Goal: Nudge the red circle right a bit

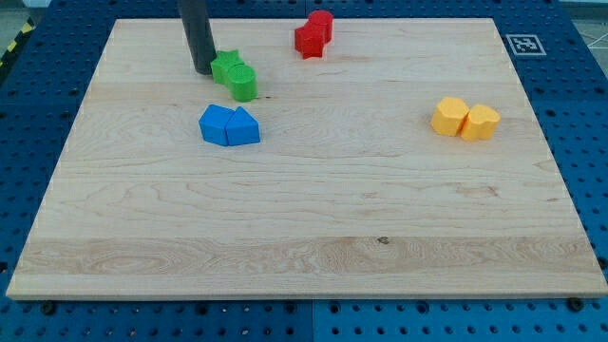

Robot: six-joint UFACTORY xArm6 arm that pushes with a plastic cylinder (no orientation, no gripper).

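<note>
The red circle (321, 25) stands near the view's top, touching a red star (308, 40) at its lower left. My tip (203, 70) rests on the board well to the left of them, right beside a green star (226, 66). A green cylinder (244, 85) touches that star at its lower right.
Two blue blocks, a cube (216, 124) and a triangle-like piece (243, 127), sit together below the green pair. Two yellow blocks (450, 116) (480, 123) sit side by side at the view's right. A marker tag (523, 44) lies off the board's top right corner.
</note>
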